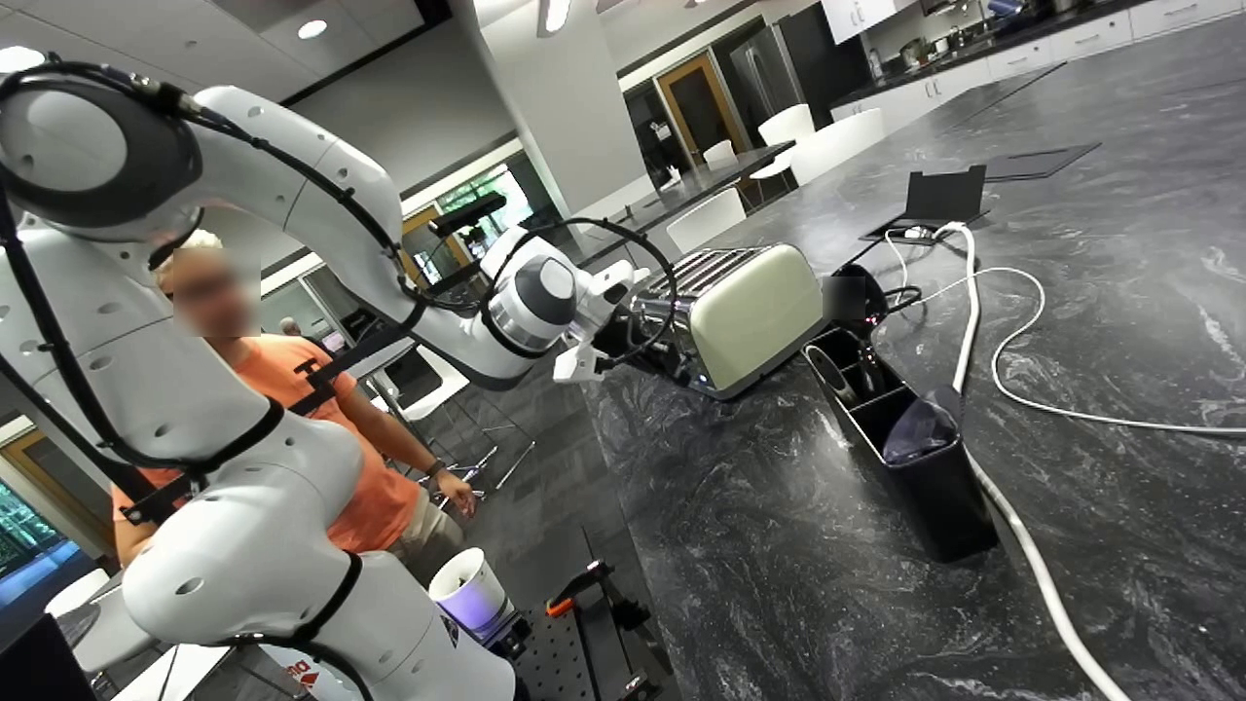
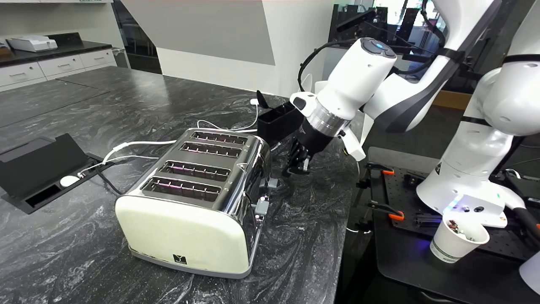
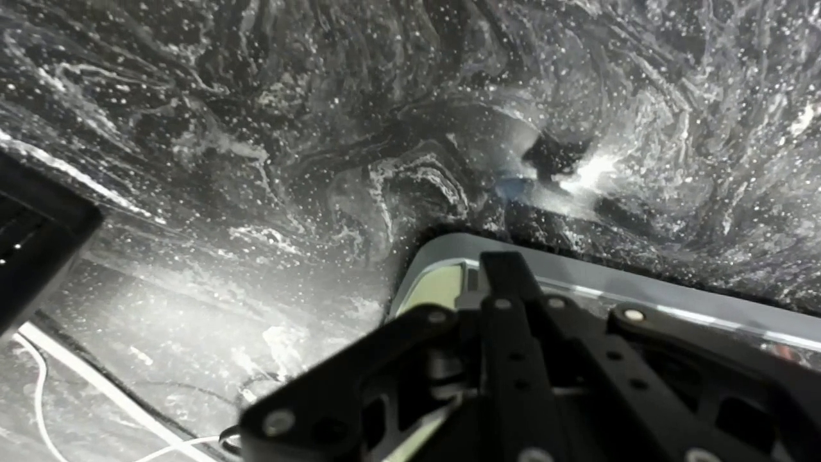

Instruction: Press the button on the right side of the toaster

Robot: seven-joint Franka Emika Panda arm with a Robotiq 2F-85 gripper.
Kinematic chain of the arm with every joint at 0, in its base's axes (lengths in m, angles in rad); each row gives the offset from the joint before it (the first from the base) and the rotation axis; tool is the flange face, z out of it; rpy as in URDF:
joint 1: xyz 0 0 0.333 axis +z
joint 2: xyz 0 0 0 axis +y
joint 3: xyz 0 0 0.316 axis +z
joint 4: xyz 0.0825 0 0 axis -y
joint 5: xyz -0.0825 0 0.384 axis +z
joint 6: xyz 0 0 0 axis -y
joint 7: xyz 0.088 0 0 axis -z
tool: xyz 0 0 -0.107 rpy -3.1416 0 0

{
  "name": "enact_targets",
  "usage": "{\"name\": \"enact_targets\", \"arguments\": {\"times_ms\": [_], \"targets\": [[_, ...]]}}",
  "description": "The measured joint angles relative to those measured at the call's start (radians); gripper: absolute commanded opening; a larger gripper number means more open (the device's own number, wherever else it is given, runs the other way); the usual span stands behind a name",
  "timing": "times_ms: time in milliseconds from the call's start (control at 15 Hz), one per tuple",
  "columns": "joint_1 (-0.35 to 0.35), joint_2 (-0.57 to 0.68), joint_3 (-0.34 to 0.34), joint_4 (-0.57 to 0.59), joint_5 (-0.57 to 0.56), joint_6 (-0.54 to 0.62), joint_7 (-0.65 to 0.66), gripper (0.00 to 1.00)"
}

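probably alignment stage, with closed, black, jointed end effector (image 2: pixel 296 168) beside boxy cream-and-chrome toaster (image 2: pixel 181 232), next needing indistinct right-side button pushed.

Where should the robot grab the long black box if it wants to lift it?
Probably pinch the box by the rim of a long side, with the tool coming down from above. It stands upright, with an open top and thin-looking walls to pinch. I'd avoid the end holding the dark crumpled thing.
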Motion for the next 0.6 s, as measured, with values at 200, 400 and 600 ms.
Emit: {"name": "enact_targets", "arguments": {"times_ms": [200, 400, 600], "targets": [[0.0, 0.03, -0.005, 0.008, -0.049, 0.001, 0.031, 0.0], [0.0, 0.052, -0.011, 0.022, -0.107, 0.012, 0.085, 0.0], [0.001, 0.063, -0.025, 0.038, -0.182, 0.037, 0.16, 0.0]]}}
